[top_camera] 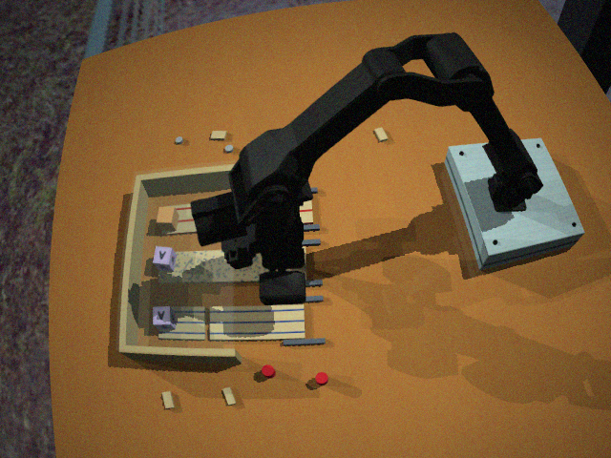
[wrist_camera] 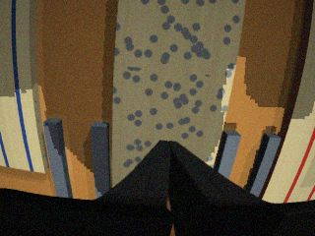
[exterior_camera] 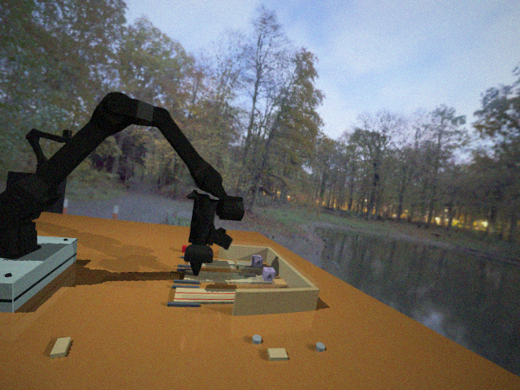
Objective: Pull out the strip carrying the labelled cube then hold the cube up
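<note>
Hand pressed down on the spotted strip at the open side of the pen

The hand (wrist_camera: 172,149) is shut tight with nothing held, its tips set on the near end of the spotted strip (top_camera: 207,266). That strip is in one piece, and a purple labelled cube (top_camera: 164,258) is seen at its far end, close to the back wall of the tan pen (top_camera: 129,256). A blue-lined strip (top_camera: 256,322) is cut in two and carries a second purple cube (top_camera: 163,317). A red-lined strip (top_camera: 306,211) holds a plain tan block (top_camera: 166,218). Small grey bars (top_camera: 311,241) mark the open side, where bare orange counter (top_camera: 394,404) lies. Trees and water are seen beyond.
</note>
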You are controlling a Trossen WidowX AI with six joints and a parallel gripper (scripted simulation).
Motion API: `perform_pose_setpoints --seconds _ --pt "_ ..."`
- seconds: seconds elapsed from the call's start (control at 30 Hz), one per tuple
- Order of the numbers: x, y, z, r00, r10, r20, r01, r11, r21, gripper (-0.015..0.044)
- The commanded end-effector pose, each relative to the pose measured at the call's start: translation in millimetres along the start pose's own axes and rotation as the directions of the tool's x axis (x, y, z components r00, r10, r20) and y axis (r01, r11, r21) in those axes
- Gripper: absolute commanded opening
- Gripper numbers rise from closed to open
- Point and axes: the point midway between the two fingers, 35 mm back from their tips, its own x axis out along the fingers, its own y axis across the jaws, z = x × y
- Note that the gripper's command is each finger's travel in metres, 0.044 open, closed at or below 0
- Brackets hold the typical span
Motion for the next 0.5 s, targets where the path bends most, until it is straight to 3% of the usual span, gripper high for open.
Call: perform_pose_setpoints --seconds 0.0,0.47 --pt "2.3 0.2 -1.3 1.000 0.002 -0.003 -0.002 1.000 0.004 0.0000" --pt "3.7 0.4 -0.8 1.000 0.002 -0.003 -0.002 1.000 0.004 0.0000"
